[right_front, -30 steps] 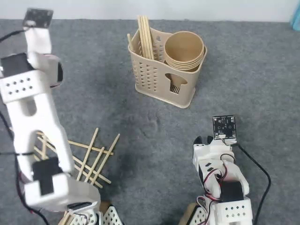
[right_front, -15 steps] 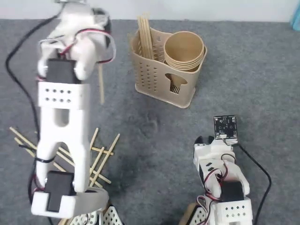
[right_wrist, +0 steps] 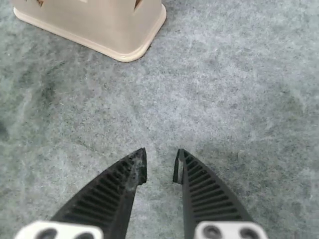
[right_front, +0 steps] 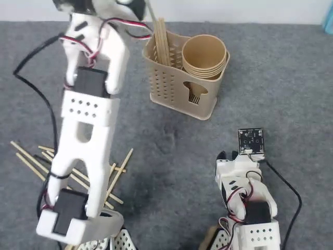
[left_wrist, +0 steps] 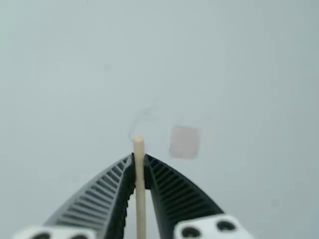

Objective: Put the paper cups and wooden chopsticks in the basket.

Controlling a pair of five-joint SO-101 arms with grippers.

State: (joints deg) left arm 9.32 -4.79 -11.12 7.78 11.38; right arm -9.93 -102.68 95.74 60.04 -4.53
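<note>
The beige basket [right_front: 177, 86] stands at the back of the grey carpet, with a stack of paper cups [right_front: 204, 54] and a few wooden chopsticks [right_front: 161, 39] upright inside it. My left gripper [left_wrist: 139, 158] is shut on one wooden chopstick [left_wrist: 139, 199]. In the high view the left gripper [right_front: 144, 9] is raised at the far edge, just beside the basket's left corner. Several loose chopsticks [right_front: 31, 161] lie crossed on the carpet at the front left, partly hidden by the left arm. My right gripper [right_wrist: 159, 167] hovers low over bare carpet, slightly open and holding nothing.
The basket's base corner [right_wrist: 124, 47] lies ahead of the right gripper, with open carpet [right_front: 171, 140] between them. The right arm [right_front: 244, 203] sits folded at the front right. A pale wall [left_wrist: 159, 59] lies behind the left gripper.
The left arm swung up from the left side and across to the right, carrying the chopstick to the basket's left corner. The right arm stayed put.
</note>
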